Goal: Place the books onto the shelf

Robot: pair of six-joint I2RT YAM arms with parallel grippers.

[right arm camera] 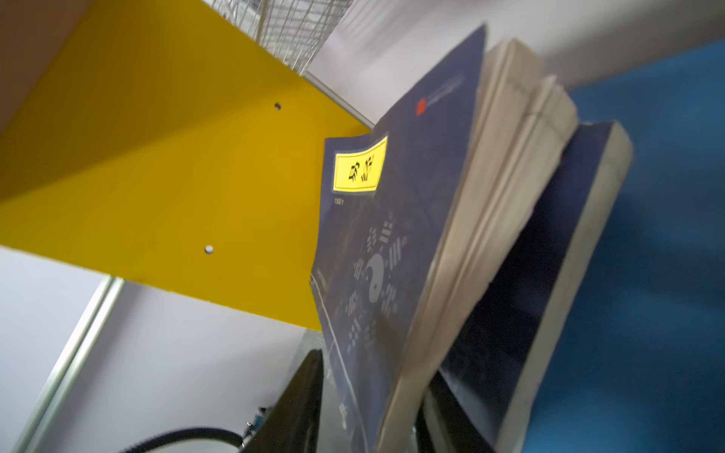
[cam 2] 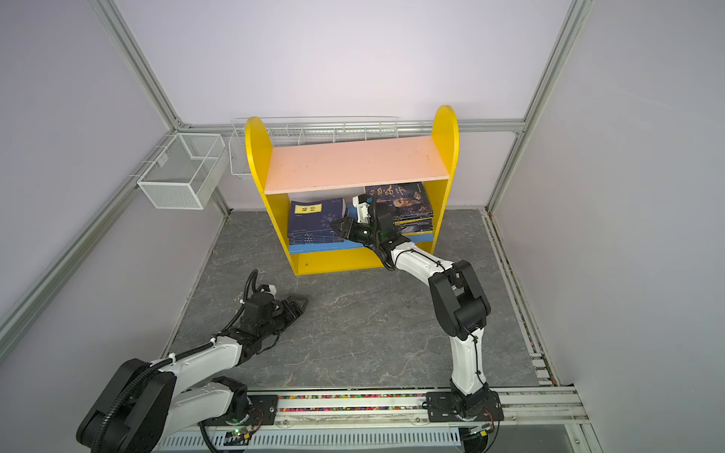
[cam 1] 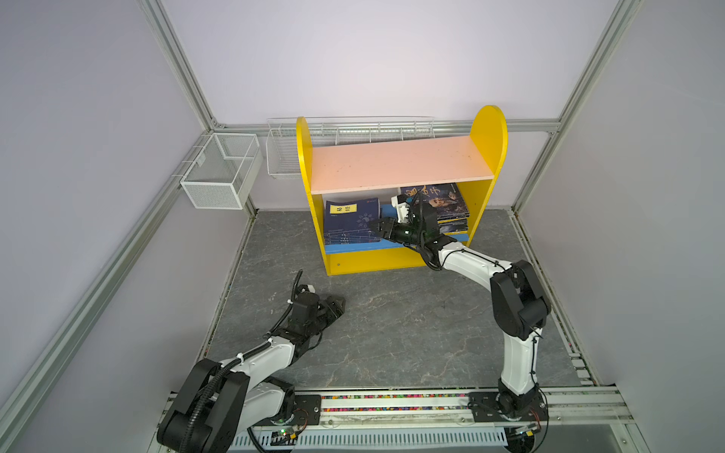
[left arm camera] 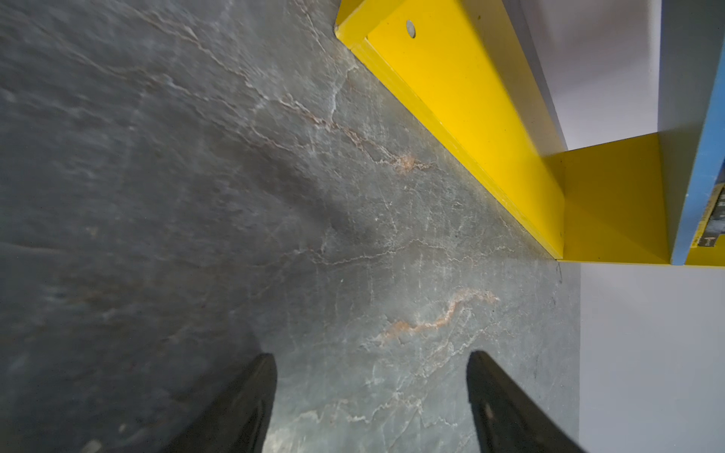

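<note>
A grey, marble-veined tabletop (cam 1: 392,337) fills a cell with pale lilac walls (cam 1: 372,59) and aluminium frame rails (cam 1: 188,78). White wire mesh baskets (cam 1: 221,172) hang at the back left corner and along the back wall. A small yellow wooden bookshelf (cam 1: 488,133) stands at the back of the tabletop; it has rounded side panels, a pink upper board (cam 1: 396,161) and a blue lower board (cam 1: 355,247).

In both top views the books lie flat on the blue lower board. A stack of navy paperbacks with a yellow title label (cam 1: 349,221) sits on the left, and a stack of dark paperbacks with large characters (cam 1: 443,198) sits on the right.

The right arm (cam 1: 478,266) rises from the front rail, its elbow high and its forearm reaching into the lower compartment. The right gripper (cam 1: 382,227) points left, at the right-hand edge of the navy stack. In the right wrist view its black fingers (right arm camera: 302,396) stand on either side of the top navy book's page edge, which is raised and fanned away from the book beneath. That view is blurred, so it is unclear whether the fingers press the book or stand clear of it.

The left arm (cam 1: 270,353) lies low at the front left. The left gripper (cam 1: 337,305) is close over the tabletop, well apart from the shelf. In the left wrist view its two dark fingers (left arm camera: 251,404) are spread wide, with grey tabletop between them.
</note>
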